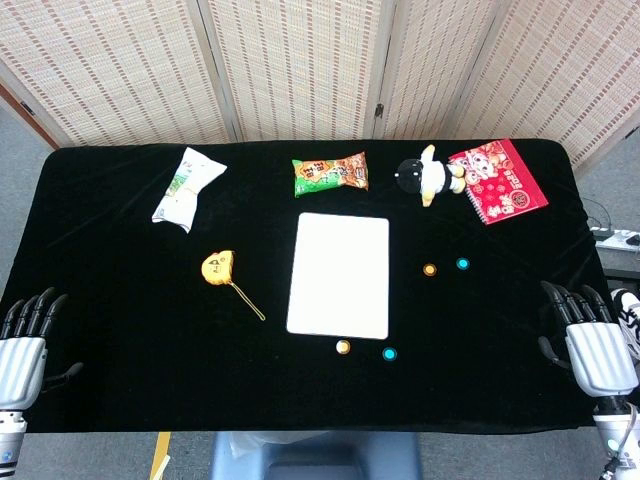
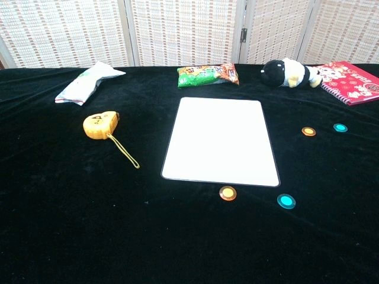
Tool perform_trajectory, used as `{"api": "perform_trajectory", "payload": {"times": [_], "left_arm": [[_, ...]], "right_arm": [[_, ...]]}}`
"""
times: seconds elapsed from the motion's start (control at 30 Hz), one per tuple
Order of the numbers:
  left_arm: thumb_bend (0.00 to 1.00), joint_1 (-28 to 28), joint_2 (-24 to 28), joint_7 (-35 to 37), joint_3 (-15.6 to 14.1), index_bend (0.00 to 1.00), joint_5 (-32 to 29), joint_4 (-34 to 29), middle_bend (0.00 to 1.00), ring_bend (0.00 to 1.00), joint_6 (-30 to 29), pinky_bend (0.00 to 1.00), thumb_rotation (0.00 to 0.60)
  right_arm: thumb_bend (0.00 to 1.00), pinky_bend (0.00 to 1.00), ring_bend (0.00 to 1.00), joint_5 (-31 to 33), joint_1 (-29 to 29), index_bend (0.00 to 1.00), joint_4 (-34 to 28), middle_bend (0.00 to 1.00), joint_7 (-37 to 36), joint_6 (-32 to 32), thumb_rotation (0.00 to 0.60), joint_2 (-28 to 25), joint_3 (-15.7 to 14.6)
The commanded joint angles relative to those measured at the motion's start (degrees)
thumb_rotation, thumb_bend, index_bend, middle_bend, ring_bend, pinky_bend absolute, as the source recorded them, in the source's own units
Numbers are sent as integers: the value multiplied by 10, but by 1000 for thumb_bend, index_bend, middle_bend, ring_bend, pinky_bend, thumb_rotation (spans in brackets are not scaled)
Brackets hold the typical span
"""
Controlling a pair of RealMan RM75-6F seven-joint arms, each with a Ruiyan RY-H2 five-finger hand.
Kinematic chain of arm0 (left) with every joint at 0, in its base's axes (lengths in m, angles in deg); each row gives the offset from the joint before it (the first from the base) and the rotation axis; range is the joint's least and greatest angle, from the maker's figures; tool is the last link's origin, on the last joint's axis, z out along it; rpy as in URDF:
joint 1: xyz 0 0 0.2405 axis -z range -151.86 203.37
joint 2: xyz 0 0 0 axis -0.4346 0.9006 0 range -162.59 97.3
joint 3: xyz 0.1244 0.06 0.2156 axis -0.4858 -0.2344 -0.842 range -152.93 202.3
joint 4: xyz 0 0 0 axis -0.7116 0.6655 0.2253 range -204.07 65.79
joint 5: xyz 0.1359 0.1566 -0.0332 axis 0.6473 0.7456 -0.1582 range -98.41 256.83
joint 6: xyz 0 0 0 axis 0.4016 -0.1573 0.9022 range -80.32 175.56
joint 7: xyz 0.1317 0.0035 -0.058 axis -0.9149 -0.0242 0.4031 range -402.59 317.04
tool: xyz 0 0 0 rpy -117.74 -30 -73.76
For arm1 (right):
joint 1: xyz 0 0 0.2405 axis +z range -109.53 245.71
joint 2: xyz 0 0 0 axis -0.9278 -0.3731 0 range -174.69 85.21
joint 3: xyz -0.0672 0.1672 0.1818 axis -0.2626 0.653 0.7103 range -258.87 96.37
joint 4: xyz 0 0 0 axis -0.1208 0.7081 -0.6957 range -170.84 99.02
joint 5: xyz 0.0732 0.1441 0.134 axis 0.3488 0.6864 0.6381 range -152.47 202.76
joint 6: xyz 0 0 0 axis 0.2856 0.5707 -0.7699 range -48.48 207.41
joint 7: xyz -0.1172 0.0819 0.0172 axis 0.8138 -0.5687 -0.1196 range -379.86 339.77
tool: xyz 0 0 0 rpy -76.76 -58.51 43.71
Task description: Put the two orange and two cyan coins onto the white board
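Well, nothing is on the white board [image 1: 338, 275] yet; it lies bare in the middle of the black table [image 1: 130, 300], between the two hands and well ahead of both. All four coins still wait on the cloth, so the whole job is left. The nearer orange coin [image 1: 343, 347] sits just off the board's near edge with a cyan coin [image 1: 389, 353] beside it, both inward from the right hand [image 1: 592, 345]. The second orange coin [image 1: 429, 269] and second cyan coin [image 1: 462, 264] lie forward and inward of that hand, between it and the board.

The right hand hangs at the table's near right corner, fingers spread, holding nothing and touching no coin. The left hand [image 1: 24, 342] mirrors it at the near left corner, fingers apart and empty, far from every coin. By this reading, the right hand is better placed for the first pick.
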Motion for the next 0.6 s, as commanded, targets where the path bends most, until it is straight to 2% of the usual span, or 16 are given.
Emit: {"api": "perform_trajectory", "payload": {"times": [0.03, 0.1, 0.23, 0.37, 0.43, 0.6], "left_arm": [[72, -1, 0, 1, -1, 0, 1, 0, 0, 49, -1, 0, 600], [72, -1, 0, 2, -1, 0, 3, 0, 0, 49, -2, 0, 600], [72, -2, 2, 3, -1, 0, 6, -1, 0, 49, -6, 0, 600], [73, -3, 2, 4, -2, 0, 7, -1, 0, 49, -7, 0, 600], [72, -5, 3, 6, -3, 0, 7, -1, 0, 49, -7, 0, 600], [72, -7, 7, 9, -3, 0, 7, -2, 0, 50, -10, 0, 600]], "right_arm": [[303, 89, 168, -12, 5, 81, 1, 121, 1, -7, 600, 3, -5], [304, 89, 148, -28, 13, 119, 0, 109, 3, -13, 600, 5, -9], [303, 69, 42, -66, 38, 194, -7, 23, 18, -28, 600, 11, -11], [303, 25, 0, -84, 60, 203, -20, 14, 27, -52, 600, 13, -12], [303, 21, 0, -114, 100, 212, -40, 14, 45, -100, 600, 20, -15], [302, 5, 0, -119, 166, 238, -79, 3, 92, -198, 600, 40, -6]]}}
